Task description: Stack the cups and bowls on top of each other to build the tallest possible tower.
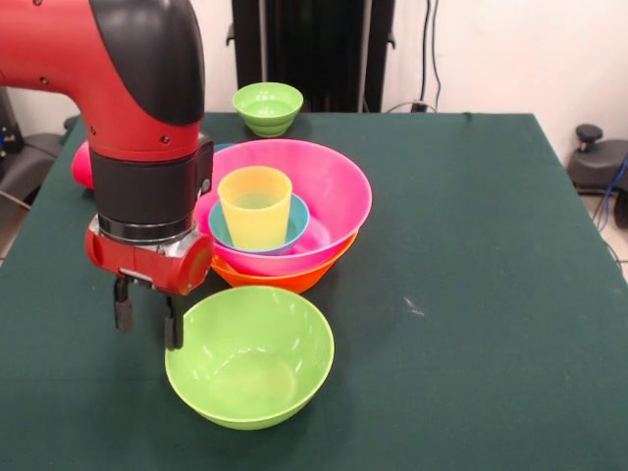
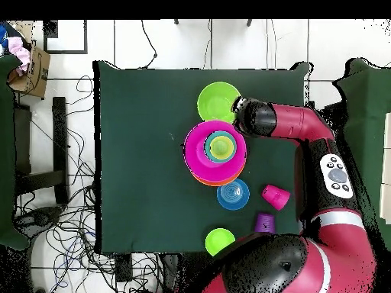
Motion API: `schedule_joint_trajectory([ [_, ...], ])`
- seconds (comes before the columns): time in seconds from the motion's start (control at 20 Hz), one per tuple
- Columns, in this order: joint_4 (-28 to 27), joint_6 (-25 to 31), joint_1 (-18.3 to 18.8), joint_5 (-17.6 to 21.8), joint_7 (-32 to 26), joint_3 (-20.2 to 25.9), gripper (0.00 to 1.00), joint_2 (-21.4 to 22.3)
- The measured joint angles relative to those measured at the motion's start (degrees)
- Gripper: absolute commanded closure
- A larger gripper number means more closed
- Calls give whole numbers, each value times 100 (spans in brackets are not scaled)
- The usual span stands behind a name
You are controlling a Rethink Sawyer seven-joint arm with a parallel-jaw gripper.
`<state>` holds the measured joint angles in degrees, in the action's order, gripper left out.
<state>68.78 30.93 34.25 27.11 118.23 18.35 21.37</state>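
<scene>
My gripper is open and empty, fingers pointing down just at the left rim of the medium green bowl, which stands upright at the table's near side. Behind it stands the tower: the pink bowl nested in the orange bowl, with a blue bowl inside and the yellow cup upright in that. In the overhead view the wrist hides the gripper beside the green bowl and the tower. The red cup and the purple cup stand apart.
A small green bowl stands at the table's far edge, also seen from overhead. A loose blue bowl sits beside the tower. The red cup peeks out behind the arm. Cables lie on the floor beside the table.
</scene>
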Motion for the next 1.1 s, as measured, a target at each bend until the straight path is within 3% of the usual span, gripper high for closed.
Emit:
schedule_joint_trajectory([
  [0.45, 49, -436, 144, -1, 0, 62, 0, -295],
  [1.1, 301, -474, 142, -1, 0, 100, 0, -291],
])
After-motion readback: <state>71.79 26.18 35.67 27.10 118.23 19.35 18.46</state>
